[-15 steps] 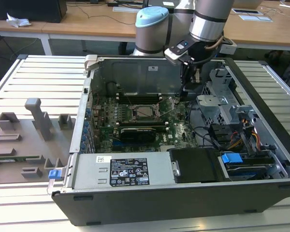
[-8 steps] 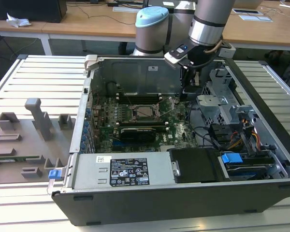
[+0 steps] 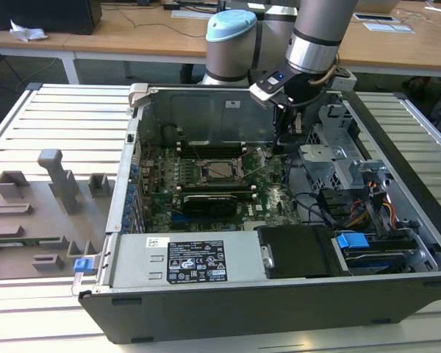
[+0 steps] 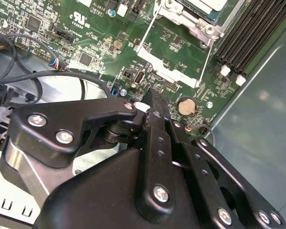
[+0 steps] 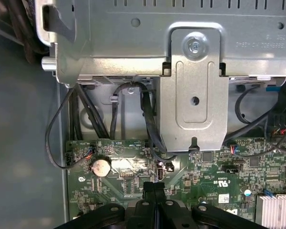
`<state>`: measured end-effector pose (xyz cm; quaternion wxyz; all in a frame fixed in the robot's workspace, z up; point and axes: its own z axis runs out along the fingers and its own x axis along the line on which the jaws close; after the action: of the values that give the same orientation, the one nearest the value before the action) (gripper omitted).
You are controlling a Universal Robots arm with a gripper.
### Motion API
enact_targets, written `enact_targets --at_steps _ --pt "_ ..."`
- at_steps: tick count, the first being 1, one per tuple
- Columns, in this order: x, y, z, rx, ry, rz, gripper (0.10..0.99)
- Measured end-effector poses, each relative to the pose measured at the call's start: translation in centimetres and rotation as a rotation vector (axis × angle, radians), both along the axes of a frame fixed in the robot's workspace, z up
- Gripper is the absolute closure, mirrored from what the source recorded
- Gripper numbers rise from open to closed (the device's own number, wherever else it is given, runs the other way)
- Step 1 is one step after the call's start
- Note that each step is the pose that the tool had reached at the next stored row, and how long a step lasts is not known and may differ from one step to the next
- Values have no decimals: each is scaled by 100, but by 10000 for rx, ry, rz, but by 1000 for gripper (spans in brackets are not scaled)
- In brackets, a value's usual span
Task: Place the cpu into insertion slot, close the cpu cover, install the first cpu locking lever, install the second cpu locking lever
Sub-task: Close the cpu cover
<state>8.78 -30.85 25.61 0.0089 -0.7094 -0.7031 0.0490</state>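
Green circuit board [image 4: 102,45], black fingers [image 4: 158,119], silver-grey cpu cover [image 4: 196,25], pale blue arm cap [image 3: 231,26]

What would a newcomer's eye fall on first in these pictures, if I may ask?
The open computer case stands out first, with the arm reaching down into it from above. The gripper hangs over the green motherboard, to the exterior view's right of the insertion slot. In both wrist views the black gripper is shut, near a round coin battery.
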Motion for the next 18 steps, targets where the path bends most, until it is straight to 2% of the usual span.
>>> enact_targets --at_steps 15,18 --pt "8 2 -109 1 0 0 980" --pt "-29 2 -123 13 0 0 980"
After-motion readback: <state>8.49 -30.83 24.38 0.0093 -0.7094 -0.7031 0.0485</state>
